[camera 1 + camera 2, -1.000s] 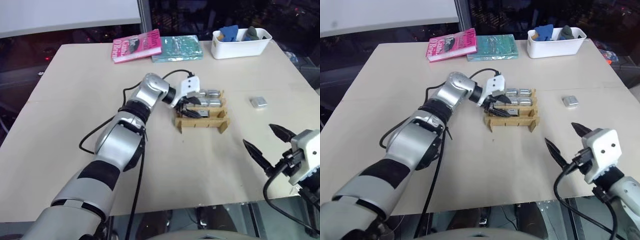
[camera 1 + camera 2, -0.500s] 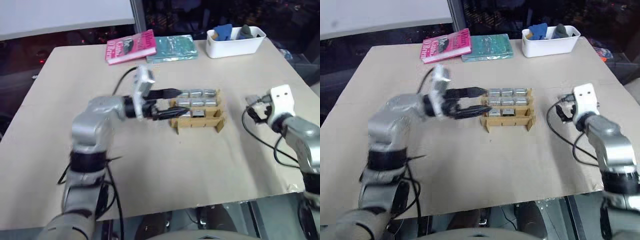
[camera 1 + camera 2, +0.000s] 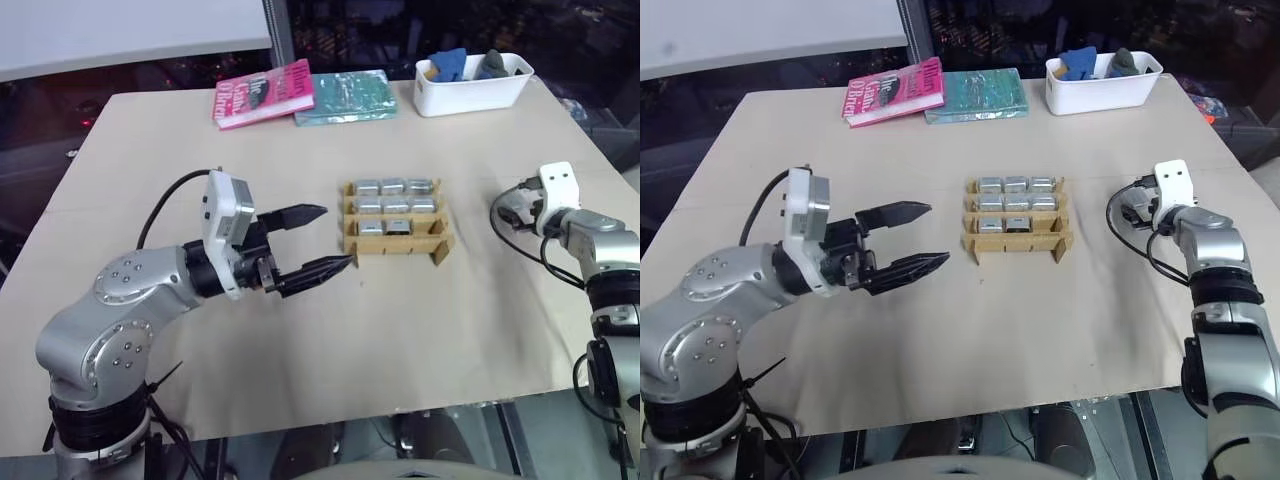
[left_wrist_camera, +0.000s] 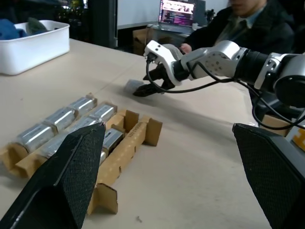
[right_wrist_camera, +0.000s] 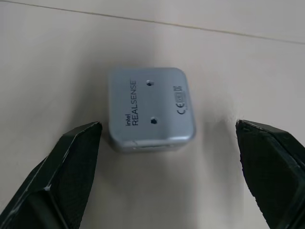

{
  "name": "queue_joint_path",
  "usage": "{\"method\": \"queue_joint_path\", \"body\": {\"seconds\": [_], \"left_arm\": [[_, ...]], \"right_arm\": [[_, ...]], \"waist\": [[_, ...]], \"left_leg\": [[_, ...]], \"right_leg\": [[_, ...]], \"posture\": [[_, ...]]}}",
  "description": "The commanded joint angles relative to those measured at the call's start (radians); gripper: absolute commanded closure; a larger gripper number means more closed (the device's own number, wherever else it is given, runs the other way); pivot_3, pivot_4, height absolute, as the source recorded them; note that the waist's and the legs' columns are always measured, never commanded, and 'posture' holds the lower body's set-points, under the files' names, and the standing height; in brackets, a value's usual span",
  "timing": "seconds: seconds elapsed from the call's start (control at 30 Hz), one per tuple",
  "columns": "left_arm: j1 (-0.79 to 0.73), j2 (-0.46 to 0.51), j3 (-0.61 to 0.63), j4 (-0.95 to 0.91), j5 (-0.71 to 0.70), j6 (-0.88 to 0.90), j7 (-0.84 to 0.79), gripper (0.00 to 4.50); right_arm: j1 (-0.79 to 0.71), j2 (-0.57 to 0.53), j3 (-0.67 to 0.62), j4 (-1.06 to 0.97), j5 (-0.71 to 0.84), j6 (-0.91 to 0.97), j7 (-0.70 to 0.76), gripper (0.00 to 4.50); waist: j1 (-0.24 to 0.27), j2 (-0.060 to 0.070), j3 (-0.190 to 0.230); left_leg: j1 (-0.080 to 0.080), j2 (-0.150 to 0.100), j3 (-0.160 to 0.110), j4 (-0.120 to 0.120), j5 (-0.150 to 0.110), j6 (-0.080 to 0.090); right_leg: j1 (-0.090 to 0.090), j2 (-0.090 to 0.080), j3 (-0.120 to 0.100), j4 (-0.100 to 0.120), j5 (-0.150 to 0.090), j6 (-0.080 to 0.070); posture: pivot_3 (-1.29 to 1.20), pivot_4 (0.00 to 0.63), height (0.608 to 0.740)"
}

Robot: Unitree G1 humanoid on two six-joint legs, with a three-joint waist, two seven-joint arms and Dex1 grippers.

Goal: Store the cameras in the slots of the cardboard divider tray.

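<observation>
Silver-grey loose camera (image 5: 151, 109) lying flat on table (image 3: 420, 310) between spread fingers (image 5: 71, 167) of right gripper (image 4: 148, 89), right of cardboard divider tray (image 3: 395, 222); likely to skid or tilt if clamped off-centre; left gripper (image 3: 325, 240) splayed, empty.

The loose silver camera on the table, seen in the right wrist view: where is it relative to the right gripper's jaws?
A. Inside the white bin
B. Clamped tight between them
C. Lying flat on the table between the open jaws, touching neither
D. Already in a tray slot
C: the loose camera lies flat on the table, with the right gripper open around it, jaws clear on both sides.
</observation>
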Motion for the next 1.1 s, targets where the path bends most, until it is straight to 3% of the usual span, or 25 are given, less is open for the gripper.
{"method": "queue_joint_path", "body": {"seconds": [0.03,0.07,0.27,0.47,0.63,0.73,0.83,0.87,1.1], "left_arm": [[0.018,0.03,0.003,-0.024,-0.027,-0.041,0.012,0.0],[0.021,0.038,-0.001,-0.019,-0.029,-0.047,0.012,0.0],[-0.001,0.038,-0.04,0.033,-0.047,-0.041,0.051,0.0],[-0.124,-0.043,-0.139,0.164,-0.104,0.069,0.191,0.0],[-0.251,-0.113,-0.246,0.315,-0.065,0.07,0.188,0.0],[-0.282,-0.112,-0.296,0.362,-0.024,0.031,0.14,0.0],[-0.309,-0.117,-0.302,0.385,-0.027,0.027,0.117,0.0],[-0.312,-0.114,-0.302,0.387,-0.023,0.025,0.112,0.0],[-0.263,-0.095,-0.247,0.304,-0.056,0.057,0.173,0.0]], "right_arm": [[-0.032,0.001,-0.002,0.049,-0.023,-0.081,0.035,1.24],[-0.032,0.001,-0.003,0.05,-0.024,-0.092,0.044,1.61],[0.058,-0.023,-0.031,-0.139,-0.003,-0.123,0.1,1.61],[0.452,-0.112,-0.046,-0.953,0.093,-0.055,0.218,1.61],[0.602,-0.046,-0.087,-1.362,0.186,0.188,0.085,1.61],[0.595,-0.036,-0.072,-1.356,0.123,0.267,-0.002,1.61],[0.542,-0.012,-0.06,-1.267,0.059,0.273,-0.085,0.77],[0.52,-0.001,-0.051,-1.229,0.036,0.277,-0.113,0.21],[0.296,0.13,-0.038,-0.81,0.009,0.234,-0.179,0.21]], "waist": [[-0.001,0.0,0.0],[-0.001,0.0,0.0],[0.004,0.0,0.0],[0.02,0.002,0.0],[0.019,0.001,-0.001],[0.017,0.001,-0.001],[0.018,0.001,-0.001],[0.018,0.001,-0.001],[-0.002,0.001,-0.001]], "left_leg": [[0.0,0.0,0.0,0.0,0.0,0.0],[0.0,0.0,0.0,0.0,0.0,0.0],[0.0,0.0,0.0,0.0,0.0,0.0],[-0.002,0.0,-0.002,-0.001,0.0,0.0],[0.0,0.0,-0.002,0.0,0.0,0.0],[0.001,0.0,-0.001,0.001,0.0,-0.001],[0.001,-0.001,-0.001,0.001,0.0,-0.001],[0.001,-0.001,-0.001,0.001,0.0,-0.001],[0.001,0.0,0.0,-0.001,0.001,-0.002]], "right_leg": [[0.0,0.0,0.0,0.0,0.0,0.0],[0.0,0.0,0.0,0.0,0.0,0.0],[0.0,0.0,0.0,0.0,0.0,0.0],[-0.001,0.0,-0.001,-0.001,0.0,0.0],[0.0,0.0,-0.001,0.001,0.0,0.001],[0.0,0.0,0.0,0.001,0.001,0.001],[0.0,0.0,0.0,0.001,0.001,0.001],[0.0,0.0,0.0,0.001,0.001,0.001],[-0.001,0.001,0.001,0.0,0.001,0.001]], "posture": [[0.0,0.15,0.74],[0.0,0.15,0.74],[0.0,0.15,0.74],[0.0,0.15,0.74],[0.0,0.15,0.74],[0.0,0.15,0.74],[0.0,0.15,0.74],[0.0,0.15,0.74],[0.0,0.15,0.74]]}}
